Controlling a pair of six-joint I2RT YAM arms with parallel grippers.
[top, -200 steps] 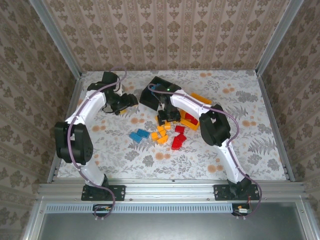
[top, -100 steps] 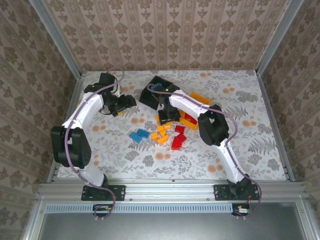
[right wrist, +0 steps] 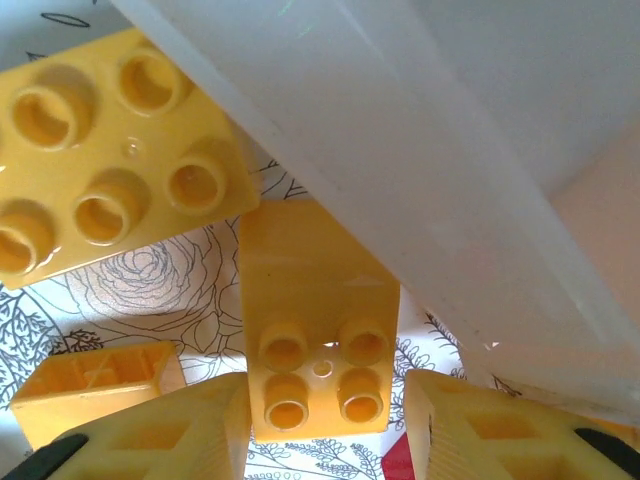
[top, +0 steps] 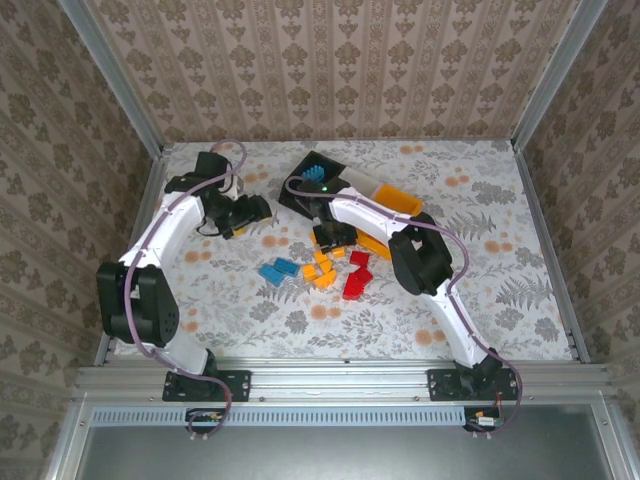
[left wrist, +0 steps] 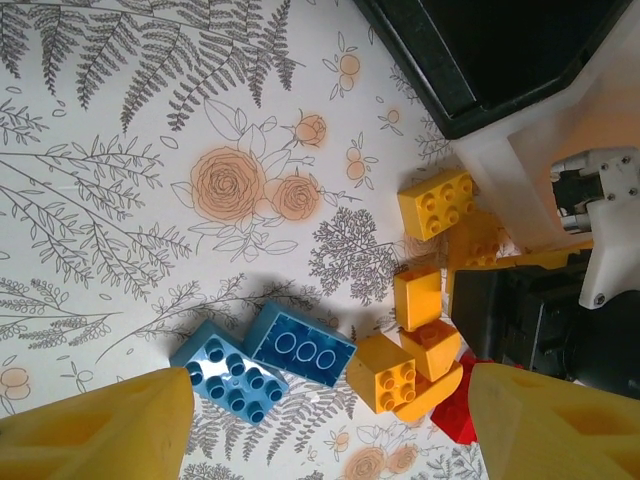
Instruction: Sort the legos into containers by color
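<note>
within the right gripper [right wrist: 320, 428] lies a yellow lego [right wrist: 312, 300].

Surfaces: yellow lego [right wrist: 318, 330] glossy, smooth moulded plastic with highlights on the studs; white bin [right wrist: 450, 150] wall smooth, translucent plastic; black bin [left wrist: 425, 65] duller plastic; right gripper [right wrist: 325, 400] fingers [right wrist: 150, 435] matt yellow plastic; desk [left wrist: 120, 130] cover matt, floral-printed sheet.

No legible text, brand, number or sign anywhere. Stud tops of yellow brick [right wrist: 318, 330] smooth, no lettering made out. Dark strokes on bench [right wrist: 35, 20] too blurred to read.
</note>
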